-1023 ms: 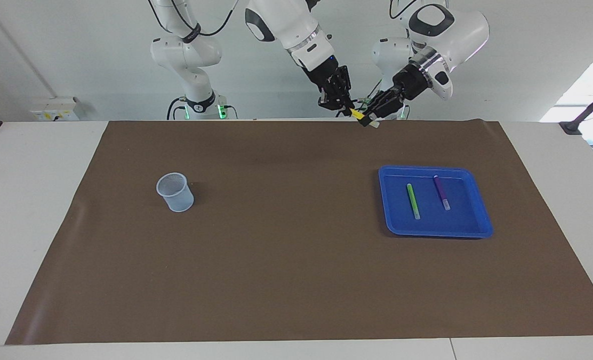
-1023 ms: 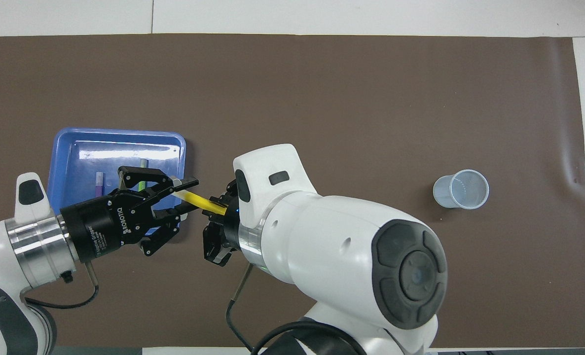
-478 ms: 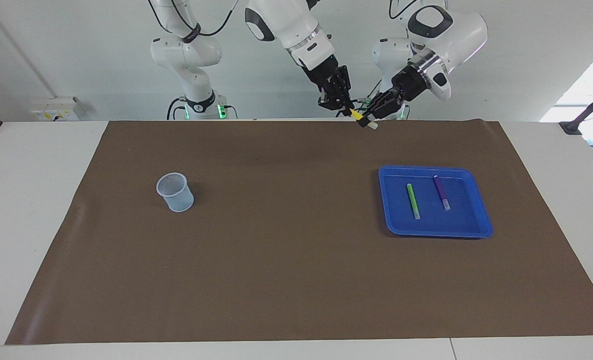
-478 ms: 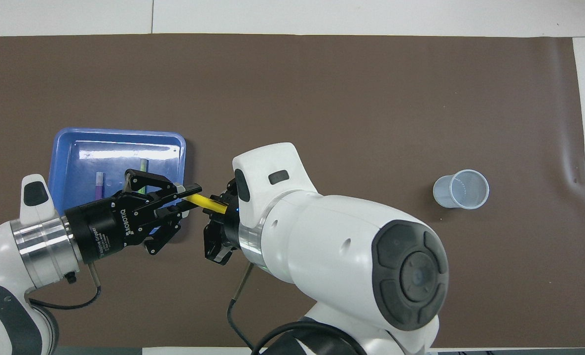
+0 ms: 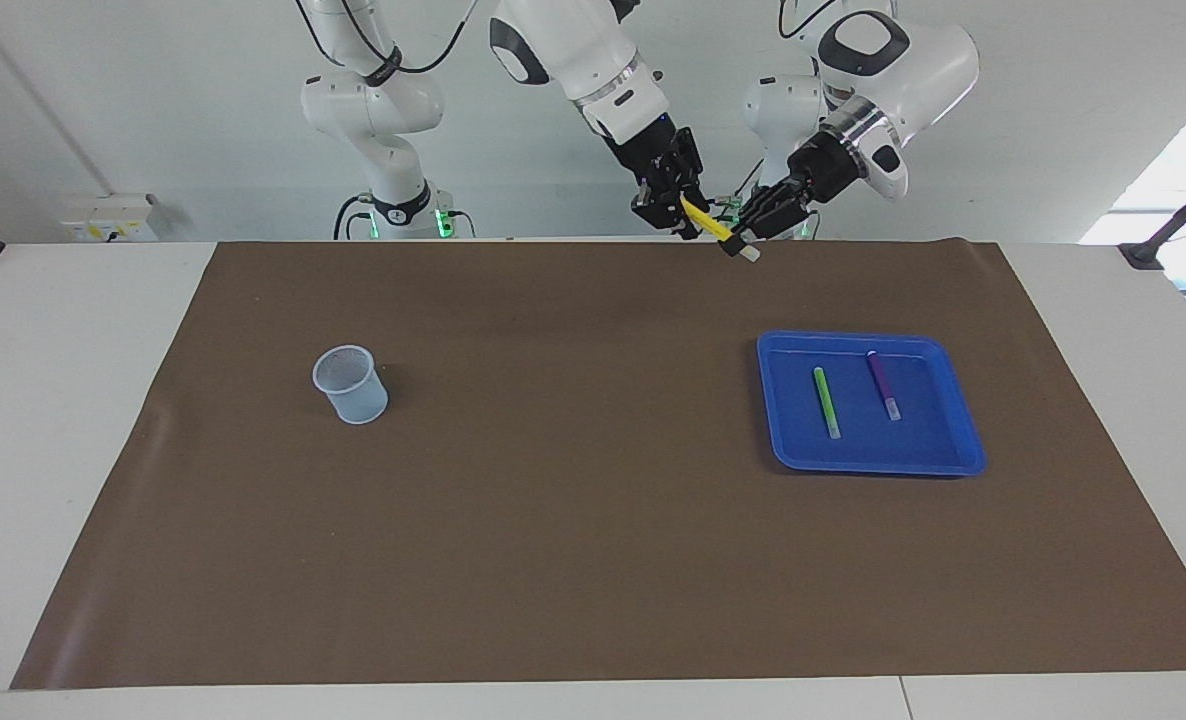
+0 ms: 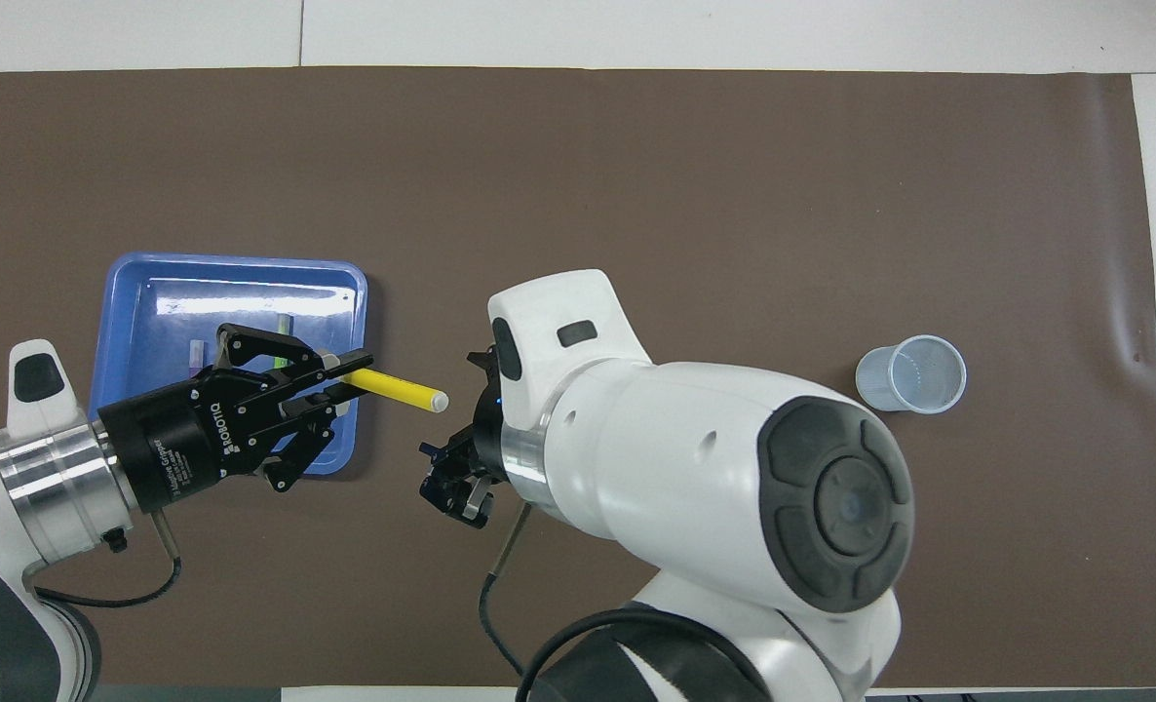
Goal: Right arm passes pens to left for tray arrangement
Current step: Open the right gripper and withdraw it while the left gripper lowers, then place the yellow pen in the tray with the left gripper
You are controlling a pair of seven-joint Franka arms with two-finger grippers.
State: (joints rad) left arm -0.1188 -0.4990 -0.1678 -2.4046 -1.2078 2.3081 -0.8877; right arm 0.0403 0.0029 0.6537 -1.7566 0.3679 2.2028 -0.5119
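The yellow pen (image 6: 398, 390) (image 5: 718, 229) hangs high over the brown mat, with my left gripper (image 6: 349, 375) (image 5: 736, 240) shut on its whitish end. My right gripper (image 6: 453, 480) (image 5: 671, 218) stands open just off the pen's free end, nothing in it. The blue tray (image 5: 915, 440) (image 6: 237, 261) lies toward the left arm's end of the table. In it the green pen (image 5: 826, 400) and the purple pen (image 5: 883, 385) lie side by side. In the overhead view my left gripper covers most of both.
A small translucent pale-blue cup (image 5: 350, 384) (image 6: 910, 374) stands upright on the brown mat (image 5: 573, 500) toward the right arm's end. White tabletop (image 5: 63, 400) borders the mat.
My right gripper has opened and drawn away from the yellow pen, whose end now shows free. My left gripper has closed on the pen and has pulled back slightly toward its own side.
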